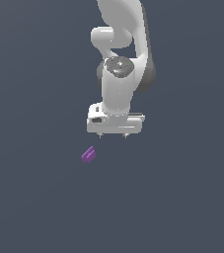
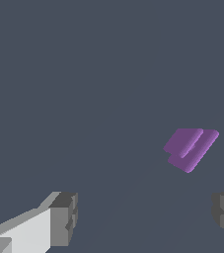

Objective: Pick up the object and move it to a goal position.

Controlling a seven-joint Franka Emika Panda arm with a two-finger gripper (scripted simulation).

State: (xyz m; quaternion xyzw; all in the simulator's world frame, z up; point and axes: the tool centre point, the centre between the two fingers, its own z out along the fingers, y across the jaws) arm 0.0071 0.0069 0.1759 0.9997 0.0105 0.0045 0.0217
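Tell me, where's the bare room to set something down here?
Nearly everywhere: the grey surface is bare all around. Only the small purple block occupies a spot, toward the exterior view's left of the open fingers, which hang apart from it.

Flat, even simulator light fills both views; no cast shadows or glare, edges sharp, the grey ground featureless.

No readable text, labels or numbers
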